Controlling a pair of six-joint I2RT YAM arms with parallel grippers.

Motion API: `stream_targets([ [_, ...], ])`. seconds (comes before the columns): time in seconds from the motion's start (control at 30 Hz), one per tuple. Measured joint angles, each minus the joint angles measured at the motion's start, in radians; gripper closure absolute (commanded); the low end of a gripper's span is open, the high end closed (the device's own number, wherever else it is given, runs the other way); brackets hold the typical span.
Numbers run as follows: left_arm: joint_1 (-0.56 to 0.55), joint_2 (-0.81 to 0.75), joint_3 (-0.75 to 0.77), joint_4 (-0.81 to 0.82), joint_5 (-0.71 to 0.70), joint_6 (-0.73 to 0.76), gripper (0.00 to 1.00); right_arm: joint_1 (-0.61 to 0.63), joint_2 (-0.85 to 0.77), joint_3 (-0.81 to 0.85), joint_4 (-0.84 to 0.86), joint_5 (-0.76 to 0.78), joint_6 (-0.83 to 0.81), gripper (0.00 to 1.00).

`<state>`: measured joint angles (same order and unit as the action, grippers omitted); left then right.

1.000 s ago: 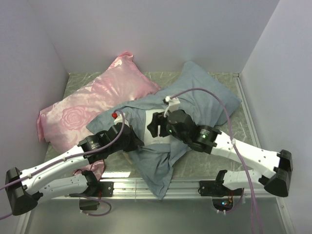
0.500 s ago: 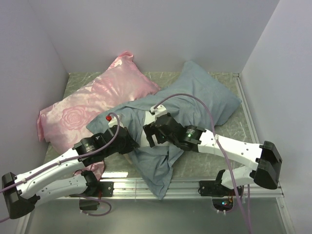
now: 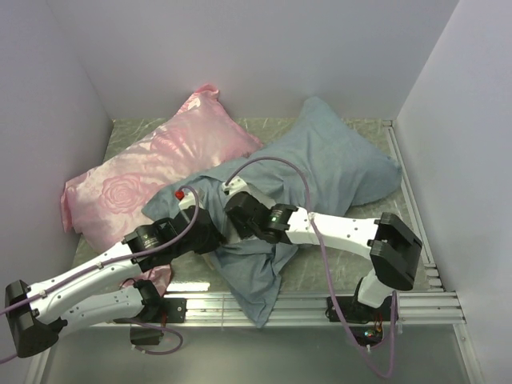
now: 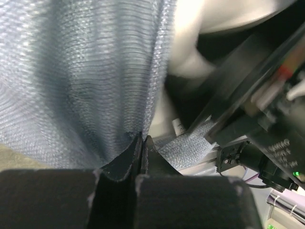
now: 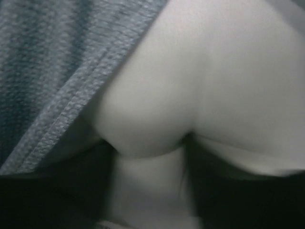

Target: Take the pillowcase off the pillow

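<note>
Close up, pillow point(image 5: 157, 95) in right gripper point(image 5: 152, 191)

White arms point(image 3: 88, 282), black joints point(image 3: 396, 254), purple cables point(image 3: 276, 162)

Nothing readable is showing anywhere. Right of the pillowcase point(image 4: 81, 76), white lettering point(image 4: 281, 144) is sitting on a black housing point(image 4: 257, 119), but it is appearing too blurred to read. A small white tag point(image 4: 177, 126), just beside the pillowcase, is showing no legible print.
</note>
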<state>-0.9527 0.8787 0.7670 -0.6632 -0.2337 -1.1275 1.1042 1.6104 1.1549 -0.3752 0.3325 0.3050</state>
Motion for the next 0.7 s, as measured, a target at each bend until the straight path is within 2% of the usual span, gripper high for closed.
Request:
stream_targets([
  [0.03, 0.000, 0.000, 0.000, 0.000, 0.001, 0.000, 1.00, -0.004, 0.013, 0.010, -0.001, 0.003, 0.002, 0.92],
  [0.07, 0.000, 0.000, 0.000, 0.003, 0.002, 0.002, 1.00, -0.009, 0.021, 0.022, -0.006, 0.010, 0.013, 1.00],
  [0.23, 0.001, 0.023, 0.000, 0.062, 0.035, 0.026, 1.00, -0.068, 0.020, 0.109, -0.087, -0.021, 0.081, 1.00],
  [0.4, 0.002, 0.077, -0.019, 0.162, 0.079, 0.049, 1.00, -0.195, -0.057, 0.193, -0.217, -0.081, 0.149, 1.00],
  [0.57, 0.002, 0.101, -0.025, 0.293, 0.098, 0.063, 1.00, -0.332, -0.116, 0.340, -0.385, -0.079, 0.172, 1.00],
  [0.7, 0.000, 0.158, -0.024, 0.399, 0.098, 0.068, 1.00, -0.380, -0.115, 0.473, -0.513, -0.072, 0.174, 1.00],
])
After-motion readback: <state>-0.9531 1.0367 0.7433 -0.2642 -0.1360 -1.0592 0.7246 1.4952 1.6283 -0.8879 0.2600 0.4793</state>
